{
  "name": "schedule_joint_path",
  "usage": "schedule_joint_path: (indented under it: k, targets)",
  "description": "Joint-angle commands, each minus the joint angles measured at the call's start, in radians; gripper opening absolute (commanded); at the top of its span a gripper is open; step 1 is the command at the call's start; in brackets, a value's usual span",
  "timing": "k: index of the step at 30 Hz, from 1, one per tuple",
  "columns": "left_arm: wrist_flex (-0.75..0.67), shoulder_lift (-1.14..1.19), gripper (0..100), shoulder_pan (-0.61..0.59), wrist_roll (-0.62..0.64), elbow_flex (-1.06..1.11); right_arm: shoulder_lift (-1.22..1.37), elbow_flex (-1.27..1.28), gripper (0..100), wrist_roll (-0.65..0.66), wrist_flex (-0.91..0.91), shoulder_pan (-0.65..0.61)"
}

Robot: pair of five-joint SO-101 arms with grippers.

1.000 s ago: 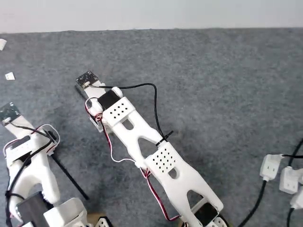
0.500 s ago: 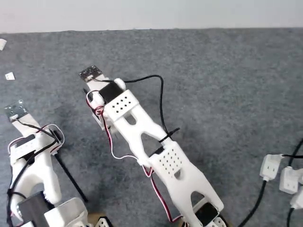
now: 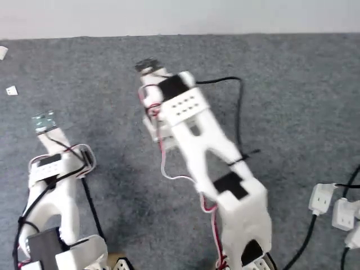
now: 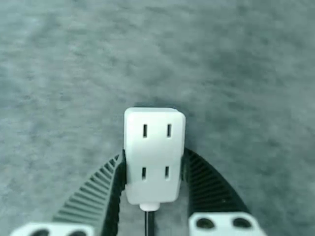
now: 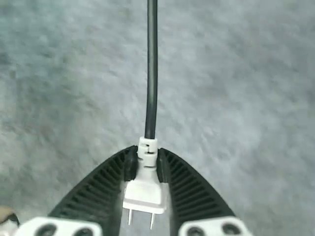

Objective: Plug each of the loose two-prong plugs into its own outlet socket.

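My left gripper (image 4: 153,158) is shut on a white outlet block (image 4: 154,147) with two pairs of slots, held just above the grey carpet. A black cord leaves the block's rear end. My right gripper (image 5: 146,152) is shut on a white two-prong plug (image 5: 144,189). Its prongs point back toward the wrist, and its black cord (image 5: 151,69) runs straight away over the carpet. From above, the left arm (image 3: 53,174) stands at the near left and the right arm (image 3: 197,129) stretches across the middle. Both arms cover their grippers there.
Three white outlet blocks (image 3: 322,198) on black cords (image 3: 306,239) lie bunched at the right edge. Two small white scraps (image 3: 11,90) lie at the far left. A pale wall (image 3: 180,17) bounds the carpet at the back.
The right arm has swung to the right and farther back over the carpet. The left arm has shifted right and a little farther out.
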Motion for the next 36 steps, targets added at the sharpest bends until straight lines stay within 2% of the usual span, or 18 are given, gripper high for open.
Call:
schedule_joint_path:
  k: [1, 5, 10, 16, 23, 26, 33, 36]
  targets:
    - [-0.018, -0.011, 1, 0.097, 0.074, -0.001, -0.237, 0.157, 0.9, 0.049, 0.042, 0.056]
    - [-0.021, -0.011, 1, 0.212, 0.161, -0.008, -0.467, 0.396, 0.9, 0.08, -0.019, 0.131]
    - [-0.023, 0.002, 1, 0.373, 0.265, -0.033, -0.708, 0.75, 0.8, 0.115, -0.246, 0.254]
    - [-0.017, 0.123, 1, 0.537, 0.348, -0.139, -0.76, 1.069, 0.8, 0.124, -0.456, 0.363]
    - [0.071, 0.253, 1, 0.577, 0.333, -0.286, -0.773, 1.277, 0.9, 0.124, -0.624, 0.478]
    - [0.074, 0.255, 1, 0.608, 0.253, -0.286, -0.768, 1.295, 0.9, 0.124, -0.641, 0.504]
    - [0.077, 0.258, 2, 0.621, 0.199, -0.292, -0.762, 1.324, 0.9, 0.126, -0.668, 0.51]
    - [0.097, 0.258, 8, 0.621, 0.195, -0.292, -0.762, 1.332, 0.9, 0.126, -0.684, 0.512]
